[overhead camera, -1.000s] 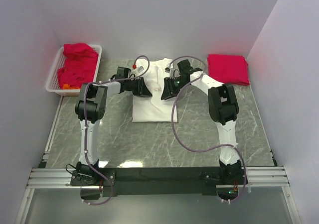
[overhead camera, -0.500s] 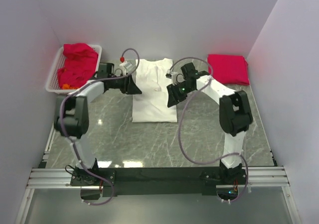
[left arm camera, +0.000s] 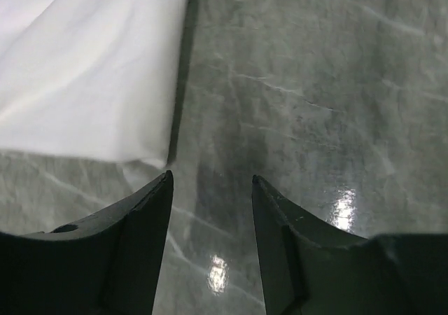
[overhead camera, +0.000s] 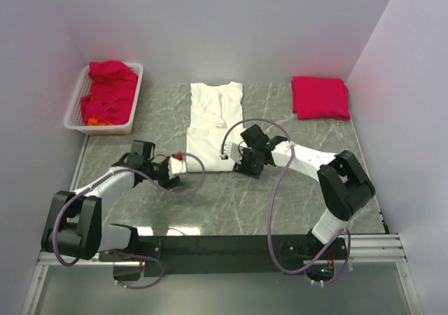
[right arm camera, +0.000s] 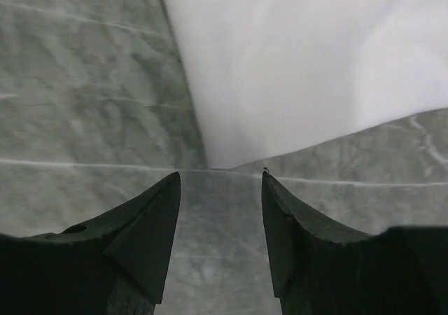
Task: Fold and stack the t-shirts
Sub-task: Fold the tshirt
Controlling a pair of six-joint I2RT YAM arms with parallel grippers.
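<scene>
A white t-shirt [overhead camera: 215, 115] lies flat on the grey marble table [overhead camera: 294, 189], folded into a narrow long strip with the collar at the far end. My left gripper [overhead camera: 178, 173] is open and empty, low over the table just off the shirt's near left corner [left arm camera: 91, 77]. My right gripper [overhead camera: 240, 162] is open and empty at the shirt's near right corner [right arm camera: 308, 63]. A folded red t-shirt [overhead camera: 320, 96] lies at the back right. In both wrist views the fingers frame bare table, with the shirt's corner just beyond the tips.
A white basket [overhead camera: 75, 112] at the back left holds several crumpled red t-shirts [overhead camera: 108, 91]. Grey walls close in the left, right and back sides. A black rail [overhead camera: 224, 248] with the arm bases runs along the near edge.
Both grippers have moved from the shirt's upper sides back toward the near edge, to its bottom corners. The shirt now lies as a narrow strip with its sides folded in.
</scene>
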